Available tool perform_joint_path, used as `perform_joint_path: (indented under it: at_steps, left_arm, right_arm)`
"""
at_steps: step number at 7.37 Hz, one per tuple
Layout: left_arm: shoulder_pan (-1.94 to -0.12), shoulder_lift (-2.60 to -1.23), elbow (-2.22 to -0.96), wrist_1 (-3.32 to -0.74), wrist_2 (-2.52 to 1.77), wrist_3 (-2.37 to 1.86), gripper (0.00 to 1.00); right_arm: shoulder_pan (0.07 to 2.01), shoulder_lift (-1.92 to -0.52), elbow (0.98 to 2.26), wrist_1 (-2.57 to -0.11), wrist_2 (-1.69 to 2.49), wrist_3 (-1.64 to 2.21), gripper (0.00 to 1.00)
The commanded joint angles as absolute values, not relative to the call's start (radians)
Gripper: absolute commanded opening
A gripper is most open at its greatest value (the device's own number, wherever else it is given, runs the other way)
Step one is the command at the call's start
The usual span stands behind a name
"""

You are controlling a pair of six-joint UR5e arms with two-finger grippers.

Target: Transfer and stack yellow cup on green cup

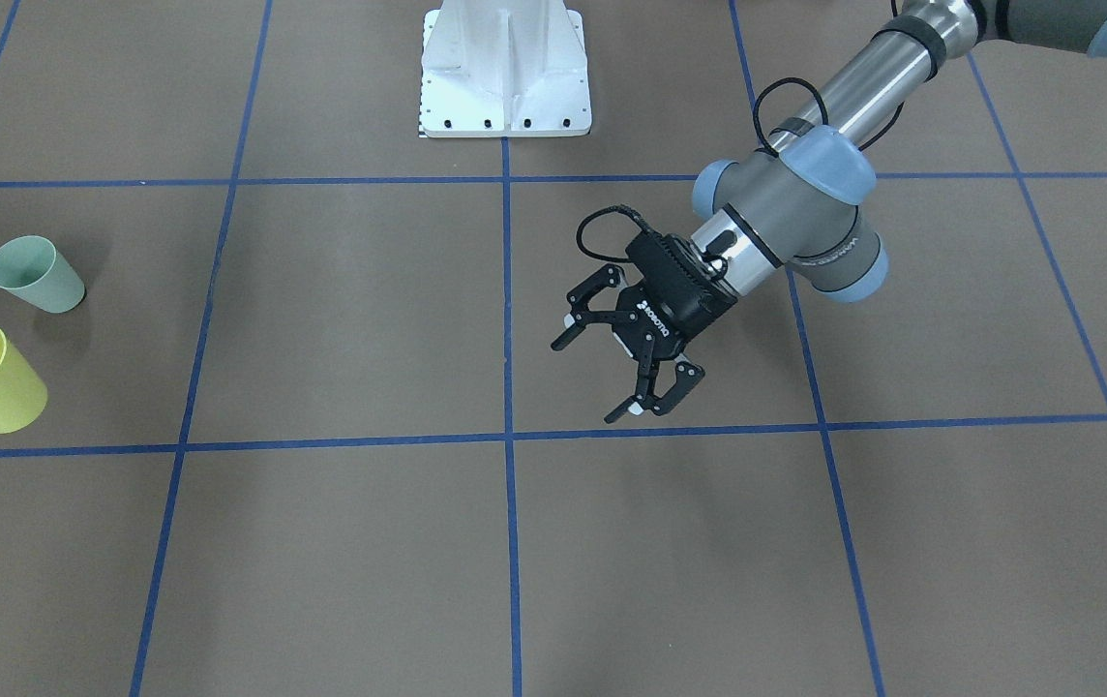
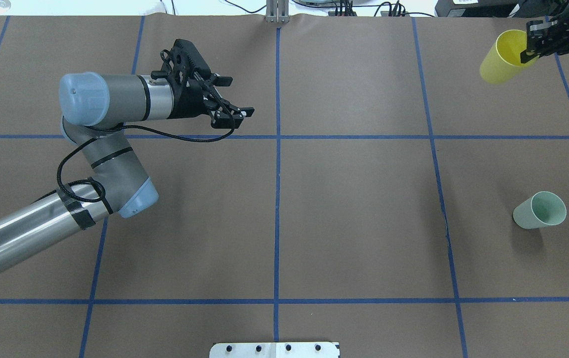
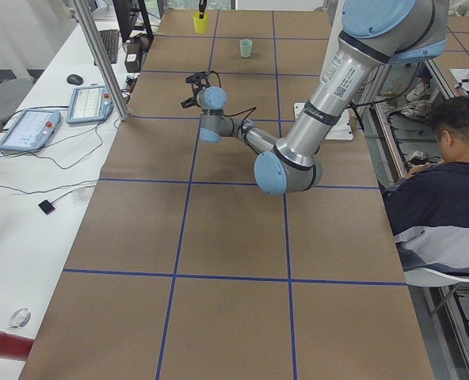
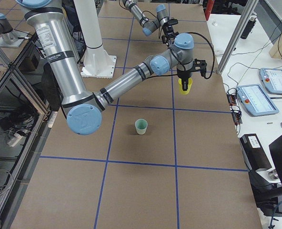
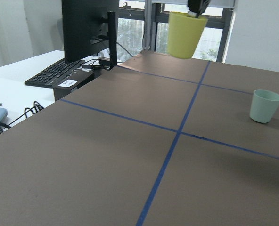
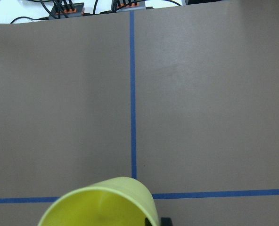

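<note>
table (image 2: 354, 199) brown, blue-taped grid | yellow cup (image 2: 501, 59) aloft | monitor (image 5: 87, 28) at edge

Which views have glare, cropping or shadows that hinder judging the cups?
Left wrist-mounted: bright windows backlight the yellow cup. Exterior front-facing: that cup is cropped by the left edge. Right wrist-mounted: only part of it shows, at the bottom edge. Overhead exterior: the green cup casts a soft shadow.

Left end effector (image 2: 240, 95) gapes; right end effector (image 2: 530, 47) clamped.
</note>
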State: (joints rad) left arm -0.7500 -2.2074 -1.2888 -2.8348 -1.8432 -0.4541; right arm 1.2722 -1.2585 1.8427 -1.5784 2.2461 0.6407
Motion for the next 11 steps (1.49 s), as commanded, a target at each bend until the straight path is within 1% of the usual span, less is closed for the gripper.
perform_joint_path:
  at_steps: [1,3,6,7,8,9,10,11]
  left_arm:
    - [-0.862,-2.149,-1.29,-2.655,-1.839,-0.448,1.0]
    - [-0.942,-2.103,-1.298,-2.426,-1.842,-0.282,1.0]
    - [-1.046,-2.086,-1.318,-2.046,-1.842,-0.166,1.0]
    - [-1.093,-2.086,-1.342,-1.914,-1.844,-0.128,1.0]
    - [-1.147,-2.065,-1.403,-1.781,-1.845,-0.12,1.0]
    - [-1.188,-2.04,-1.422,-1.672,-1.844,-0.118,1.0]
    - [-1.213,-2.036,-1.42,-1.633,-1.851,-0.117,1.0]
    - [-1.279,-1.982,-1.419,-1.623,-1.946,-0.112,1.0]
  right_arm:
    - [1.336,-1.337,1.844,-1.578,2.275,0.501,0.0]
    - [1.364,-1.413,1.855,-1.565,2.319,0.414,0.0]
    - [1.364,-1.489,1.914,-1.563,2.319,0.397,0.0]
    - [1.364,-1.503,1.925,-1.565,2.319,0.397,0.0]
    - [1.364,-1.505,1.925,-1.565,2.319,0.397,0.0]
    - [1.364,-1.508,1.927,-1.563,2.319,0.397,0.0]
    - [1.364,-1.511,1.928,-1.563,2.319,0.397,0.0]
    - [1.364,-1.509,1.928,-1.563,2.319,0.397,0.0]
